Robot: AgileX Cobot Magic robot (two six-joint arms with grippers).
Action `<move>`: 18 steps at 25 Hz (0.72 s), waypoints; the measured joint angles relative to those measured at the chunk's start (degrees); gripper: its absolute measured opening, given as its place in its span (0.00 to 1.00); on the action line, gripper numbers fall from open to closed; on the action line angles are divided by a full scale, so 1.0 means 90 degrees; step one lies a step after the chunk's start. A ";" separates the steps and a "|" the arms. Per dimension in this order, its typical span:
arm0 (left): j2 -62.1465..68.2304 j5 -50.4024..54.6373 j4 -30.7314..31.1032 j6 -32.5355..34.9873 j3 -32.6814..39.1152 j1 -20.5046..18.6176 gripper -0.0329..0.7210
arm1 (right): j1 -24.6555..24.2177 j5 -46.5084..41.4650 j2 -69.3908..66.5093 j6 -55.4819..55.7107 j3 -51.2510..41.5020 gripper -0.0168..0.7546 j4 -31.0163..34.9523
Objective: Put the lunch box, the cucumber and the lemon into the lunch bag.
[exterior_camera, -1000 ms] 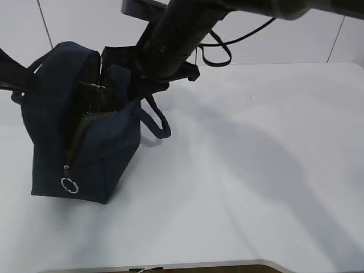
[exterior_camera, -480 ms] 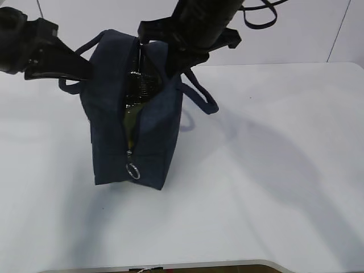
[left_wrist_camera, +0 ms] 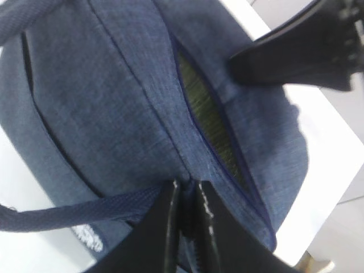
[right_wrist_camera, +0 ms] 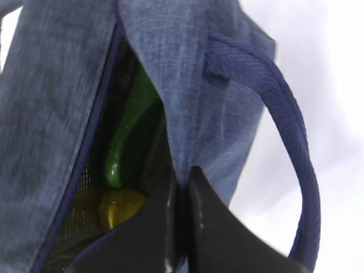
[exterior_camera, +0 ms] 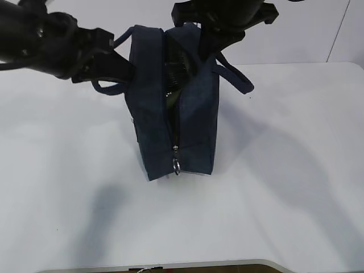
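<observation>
A: What's nearest the ext. cam?

B: Bare white table (exterior_camera: 273,199), then the boxy dark navy fabric lunch bag (exterior_camera: 193,125) hanging from both grippers, silver ring pull (exterior_camera: 177,166) low on its front end, zipper gap open above it.

A: Grippers?

B: Left gripper (left_wrist_camera: 186,196) pinched tight on the bag's left rim fabric by a handle loop. Right gripper (right_wrist_camera: 181,185) clamped on the right rim edge.

A: Anything inside?

B: Right wrist view: smooth dark green cucumber (right_wrist_camera: 128,128) just inside the opening, small yellow lemon (right_wrist_camera: 120,206) below it, both beside the right gripper. Lunch box prob. hidden – can't tell.

A: Farther back?

B: Both dark arms over the bag's top, blocking its far end.
</observation>
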State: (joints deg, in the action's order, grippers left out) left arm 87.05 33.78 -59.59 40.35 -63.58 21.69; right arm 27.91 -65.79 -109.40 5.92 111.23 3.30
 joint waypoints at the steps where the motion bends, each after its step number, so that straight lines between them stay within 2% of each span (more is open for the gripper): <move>1: 0.0126 0.0000 -0.0025 0.0000 0.0000 0.0029 0.06 | 0.0000 -0.0025 -0.0001 0.0000 0.0000 0.04 -0.0054; 7: 0.0607 -0.0142 -0.0304 0.0003 0.0000 0.0042 0.06 | 0.0000 0.0228 0.0203 -0.0013 -0.0599 0.04 -0.0215; 12: 0.0620 -0.0290 -0.0314 0.0013 0.0000 0.0042 0.06 | -0.0009 0.1480 0.0772 -0.0013 -0.1922 0.04 -0.0199; 18: 0.0620 -0.0265 -0.0314 0.0013 0.0000 0.0042 0.06 | -0.0009 0.2319 0.0927 -0.0013 -0.2466 0.04 -0.0188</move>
State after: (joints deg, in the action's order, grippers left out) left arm 92.63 31.39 -62.41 40.47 -63.58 22.07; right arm 27.82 -44.92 -101.06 5.80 89.04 1.61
